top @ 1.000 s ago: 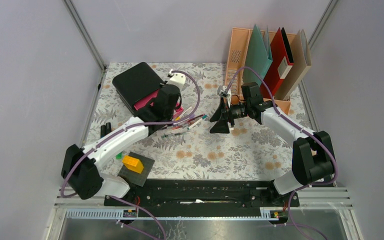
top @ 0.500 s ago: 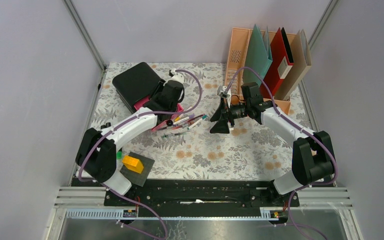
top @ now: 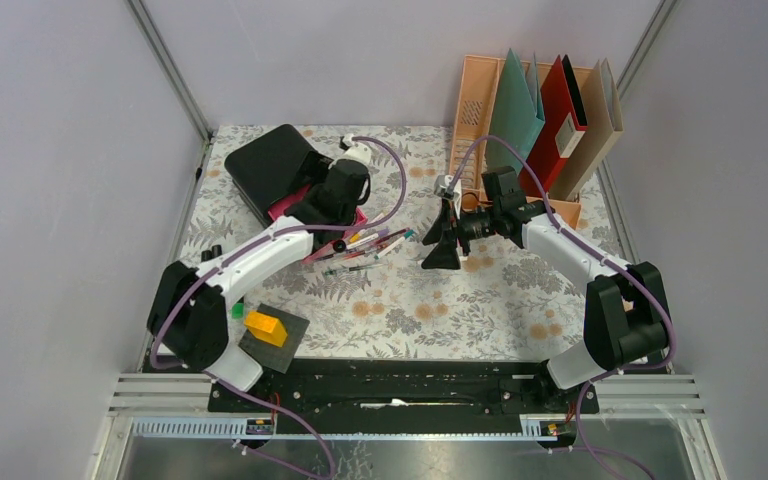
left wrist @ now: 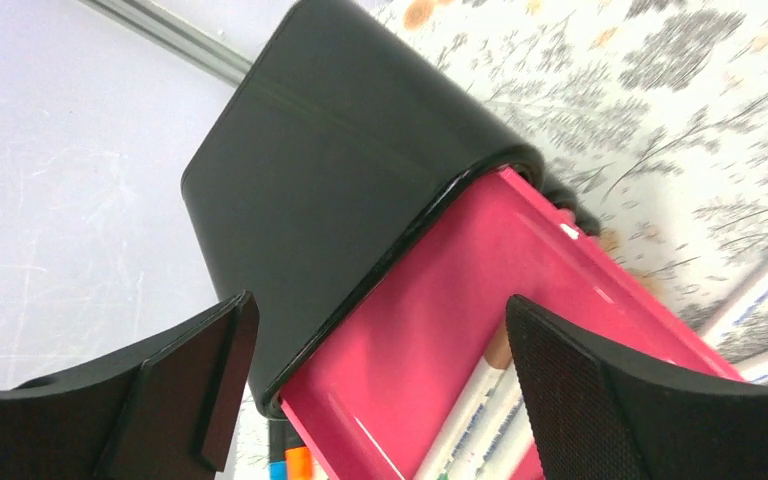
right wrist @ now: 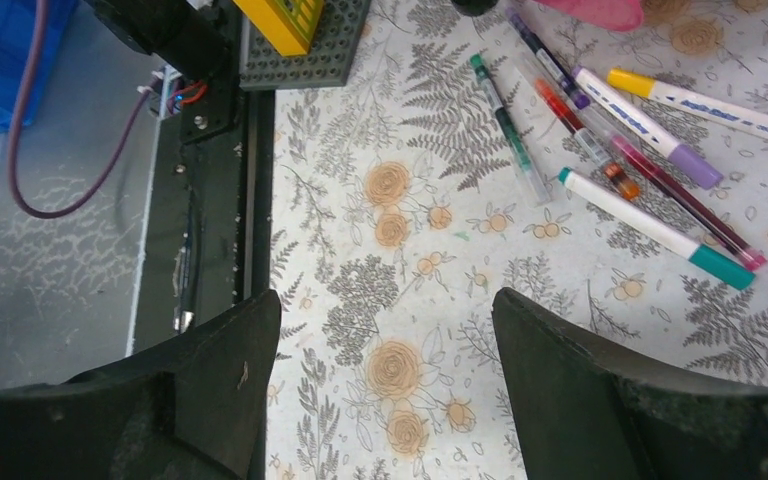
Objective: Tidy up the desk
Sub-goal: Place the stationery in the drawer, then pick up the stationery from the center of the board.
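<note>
Left hand (left wrist: 385, 345) released over the table (top: 480, 300).
The table lies flat before the arms, long axis left to right; the left hand gapes at the pink drawer (left wrist: 460, 300), the right hangs empty above pens (right wrist: 610, 150).

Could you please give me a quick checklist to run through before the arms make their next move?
1. Left gripper open and empty: ok.
2. Pink drawer pulled out of the black drawer box: ok.
3. Markers lying inside the drawer: ok.
4. Right gripper open and empty above the desk: ok.
5. Loose pens cleared off the desk: not ok, several lie there.
6. Room left in the drawer: cannot tell.
</note>
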Motion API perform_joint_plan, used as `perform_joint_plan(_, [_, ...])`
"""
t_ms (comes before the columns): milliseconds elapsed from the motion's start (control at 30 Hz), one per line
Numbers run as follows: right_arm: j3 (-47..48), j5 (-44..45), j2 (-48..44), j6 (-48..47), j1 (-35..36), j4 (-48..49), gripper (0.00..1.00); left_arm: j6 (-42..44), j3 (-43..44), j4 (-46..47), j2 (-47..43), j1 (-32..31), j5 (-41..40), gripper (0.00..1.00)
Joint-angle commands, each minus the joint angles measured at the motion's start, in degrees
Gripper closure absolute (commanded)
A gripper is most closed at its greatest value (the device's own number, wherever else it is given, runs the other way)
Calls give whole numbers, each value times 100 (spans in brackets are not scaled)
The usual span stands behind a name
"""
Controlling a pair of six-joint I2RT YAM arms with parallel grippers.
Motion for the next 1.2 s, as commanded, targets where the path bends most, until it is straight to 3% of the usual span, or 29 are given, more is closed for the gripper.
perform_joint_plan(0, [256, 516, -230, -859, 13, -471, 16, -487, -36, 242, -759, -93, 457, 1])
perform_joint_plan(333, [-33, 2201, -134, -2396, 30, -836, 17, -2305, -1531, 1247, -2430, 128, 3629, 1])
perform_joint_plan(500, [-122, 2828, 85, -2840, 50, -850, 17, -2949, -2291, 1830, -3020, 206, 4683, 1])
perform_joint_plan(733, [-421, 3927, 461, -3495, 425, -497, 18, -3465, -3159, 1978, -3728, 206, 5134, 1])
perform_joint_plan(1167, [-202, 4472, 1102, -3228, 470, -401, 26, -3614, -3615, 2003, -4217, 215, 5282, 1])
